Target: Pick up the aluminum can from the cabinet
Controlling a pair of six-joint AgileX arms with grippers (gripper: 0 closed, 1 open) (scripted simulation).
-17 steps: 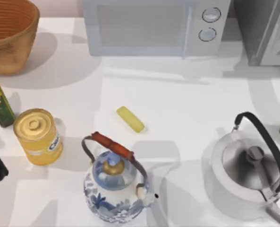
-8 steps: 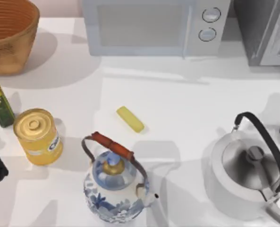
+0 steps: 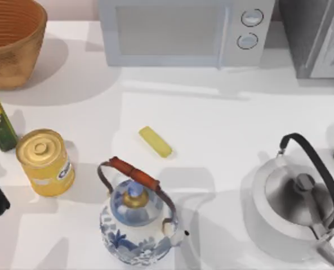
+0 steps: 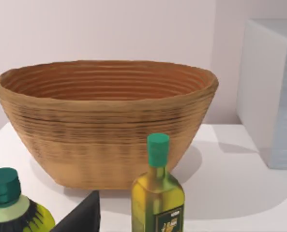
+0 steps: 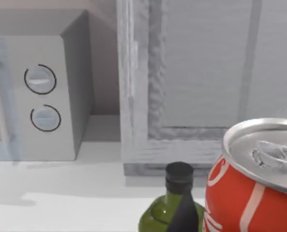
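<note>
Right wrist view, red aluminum can [image 5: 252, 181] close before cabinet [image 5: 191, 82], hand grip unclear

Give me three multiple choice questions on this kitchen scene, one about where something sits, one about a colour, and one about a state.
1. What does the yellow bar lie in front of?
A. microwave
B. basket
C. steel kettle

2. What colour is the soda can?
A. blue
B. red
C. green

3. How does the cabinet door stand?
A. wide open
B. removed
C. shut

Answers: 1 A, the top view has the microwave straight behind the bar. 2 B, red with white lettering in the right wrist view. 3 C, its panel sits flush in the frame.
</note>
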